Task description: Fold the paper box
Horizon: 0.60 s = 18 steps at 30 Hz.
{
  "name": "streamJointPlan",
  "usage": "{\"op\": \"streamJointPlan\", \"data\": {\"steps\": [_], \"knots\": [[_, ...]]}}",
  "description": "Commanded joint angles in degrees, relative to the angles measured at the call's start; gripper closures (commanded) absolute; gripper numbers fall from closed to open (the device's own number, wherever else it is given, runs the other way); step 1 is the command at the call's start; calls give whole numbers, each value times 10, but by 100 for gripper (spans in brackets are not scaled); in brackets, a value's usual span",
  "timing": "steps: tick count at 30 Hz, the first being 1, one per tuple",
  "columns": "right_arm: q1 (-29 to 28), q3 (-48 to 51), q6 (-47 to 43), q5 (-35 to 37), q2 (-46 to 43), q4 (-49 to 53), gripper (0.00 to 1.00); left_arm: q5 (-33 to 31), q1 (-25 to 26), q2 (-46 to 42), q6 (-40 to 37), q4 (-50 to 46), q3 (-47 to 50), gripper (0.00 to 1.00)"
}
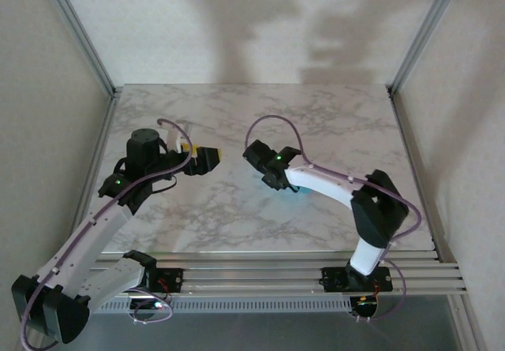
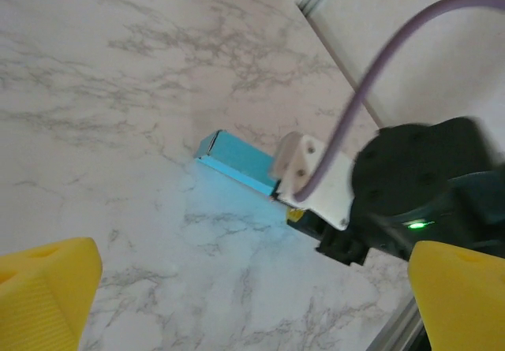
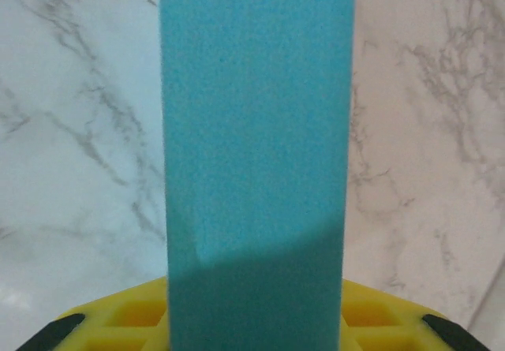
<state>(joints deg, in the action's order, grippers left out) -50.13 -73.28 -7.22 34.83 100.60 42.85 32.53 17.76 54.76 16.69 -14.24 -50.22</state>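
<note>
The paper box point(image 3: 256, 130) is a turquoise-blue card piece running straight up the middle of the right wrist view. My right gripper point(image 3: 256, 327) is shut on its near end, its yellow fingers point(image 3: 118, 319) showing on both sides of the card. In the left wrist view the paper box point(image 2: 237, 160) sticks out of the right gripper point(image 2: 304, 213), low over the marble table point(image 2: 118, 91). From above, only a sliver of the box point(image 1: 297, 194) shows under the right gripper point(image 1: 272, 176). My left gripper point(image 1: 203, 158) stands open and holds nothing, apart to the left of the box, with yellow fingertips point(image 2: 47, 292) wide apart.
The marble table point(image 1: 237, 225) has bare surface in front of and behind both grippers. Metal frame posts point(image 1: 414, 35) and pale walls stand at the back corners. A rail point(image 1: 260, 272) runs along the near edge by the arm bases. A purple cable point(image 2: 371, 75) loops over the right wrist.
</note>
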Motion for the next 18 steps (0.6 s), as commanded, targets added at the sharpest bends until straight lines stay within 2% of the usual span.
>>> {"op": "streamJointPlan", "data": {"steps": [1, 7, 13, 18], "knots": [[-12, -20, -28, 84, 29, -36, 66, -29, -12, -26, -20, -32, -2, 1], [-36, -19, -32, 128, 62, -90, 64, -44, -20, -46, -19, -48, -5, 1], [-65, -3, -3, 134, 83, -126, 52, -39, -21, -35, -14, -38, 3, 1], [-87, 2, 14, 106, 83, -136, 43, -38, -22, -24, -14, -38, -2, 1]]}}
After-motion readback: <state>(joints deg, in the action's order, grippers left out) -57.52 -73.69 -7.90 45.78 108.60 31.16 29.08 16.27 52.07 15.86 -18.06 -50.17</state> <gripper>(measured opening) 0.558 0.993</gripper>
